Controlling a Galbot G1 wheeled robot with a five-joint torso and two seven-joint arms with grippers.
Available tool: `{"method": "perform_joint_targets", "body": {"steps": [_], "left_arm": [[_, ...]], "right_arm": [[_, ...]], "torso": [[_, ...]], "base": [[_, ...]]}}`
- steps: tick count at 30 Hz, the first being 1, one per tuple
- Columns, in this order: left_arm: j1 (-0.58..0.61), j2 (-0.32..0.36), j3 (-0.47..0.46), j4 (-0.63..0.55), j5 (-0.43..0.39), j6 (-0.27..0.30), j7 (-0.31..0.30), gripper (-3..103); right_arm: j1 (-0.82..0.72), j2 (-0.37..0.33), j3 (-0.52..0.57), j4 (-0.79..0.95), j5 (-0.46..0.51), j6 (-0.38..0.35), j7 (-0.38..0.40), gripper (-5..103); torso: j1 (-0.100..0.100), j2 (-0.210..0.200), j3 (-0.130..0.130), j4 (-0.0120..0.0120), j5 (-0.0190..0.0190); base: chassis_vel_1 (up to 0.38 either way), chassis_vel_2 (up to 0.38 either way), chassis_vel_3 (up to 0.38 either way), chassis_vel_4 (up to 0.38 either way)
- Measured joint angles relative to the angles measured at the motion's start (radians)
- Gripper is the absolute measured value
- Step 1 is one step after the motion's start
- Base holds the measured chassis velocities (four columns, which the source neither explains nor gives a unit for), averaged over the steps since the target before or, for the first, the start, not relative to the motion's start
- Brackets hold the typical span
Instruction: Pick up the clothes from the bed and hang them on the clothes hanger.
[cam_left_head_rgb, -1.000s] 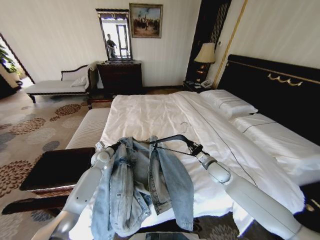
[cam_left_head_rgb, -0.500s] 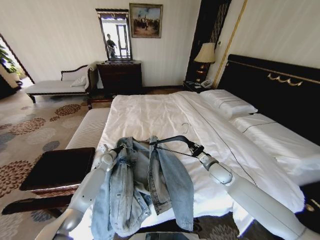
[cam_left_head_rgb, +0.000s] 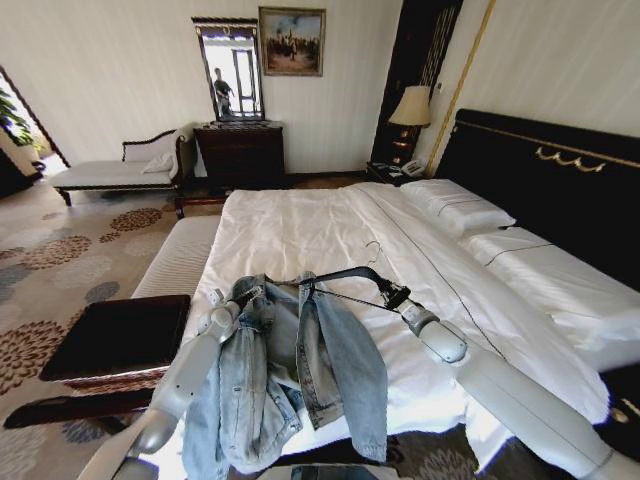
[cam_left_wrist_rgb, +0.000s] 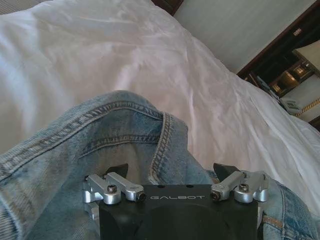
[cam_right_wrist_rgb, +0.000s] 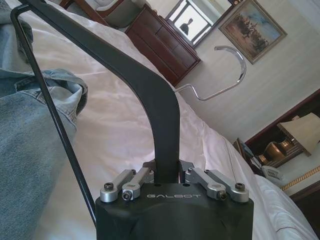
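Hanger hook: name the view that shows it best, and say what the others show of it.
Right wrist view. The silver hook curves clear against the wall, above the black clothes hanger clamped in the right gripper. The head view shows the hook small, over the white sheet. The left wrist view shows denim, not the hook.

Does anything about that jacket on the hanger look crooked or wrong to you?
Yes. The denim jacket hangs lopsided: it bunches at the hanger's far end beside the left claw, while the arm gripped by the right claw stays bare above the bed.
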Motion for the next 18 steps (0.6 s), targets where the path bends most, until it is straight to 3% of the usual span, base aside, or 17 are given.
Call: {"method": "perform_joint_targets", "body": {"steps": [6, 9, 12, 16, 18], "left_arm": [[-0.018, -0.016, 0.004, 0.027, 0.003, -0.001, 0.002, 84], [-0.025, -0.022, 0.007, 0.044, 0.009, -0.001, 0.007, 67], [-0.028, -0.025, 0.007, 0.051, 0.013, -0.001, 0.01, 61], [-0.034, -0.031, 0.007, 0.058, 0.02, -0.002, 0.015, 40], [-0.034, -0.031, 0.007, 0.058, 0.022, -0.002, 0.015, 40]], "right_arm": [[-0.001, -0.003, 0.0, 0.002, 0.005, -0.003, 0.003, 21], [0.0, -0.004, 0.003, 0.004, 0.011, -0.004, 0.004, 21], [0.0, -0.005, 0.004, 0.007, 0.013, -0.005, 0.005, 21], [-0.005, -0.006, 0.006, 0.011, 0.016, -0.007, 0.007, 21], [-0.006, -0.006, 0.007, 0.011, 0.016, -0.007, 0.007, 21]], "torso": [[0.0, 0.0, 0.0, 0.0001, 0.0], [0.0, 0.0, 0.0, 0.0, 0.0], [0.0, 0.0, 0.0, 0.0002, 0.0], [0.0, 0.0, 0.0, 0.0, -0.0001], [0.0, 0.0, 0.0, 0.0, -0.0001]], "base": [[0.0, 0.0, 0.0, 0.0], [0.0, 0.0, 0.0, 0.0], [0.0, 0.0, 0.0, 0.0], [0.0, 0.0, 0.0, 0.0], [0.0, 0.0, 0.0, 0.0]]}}
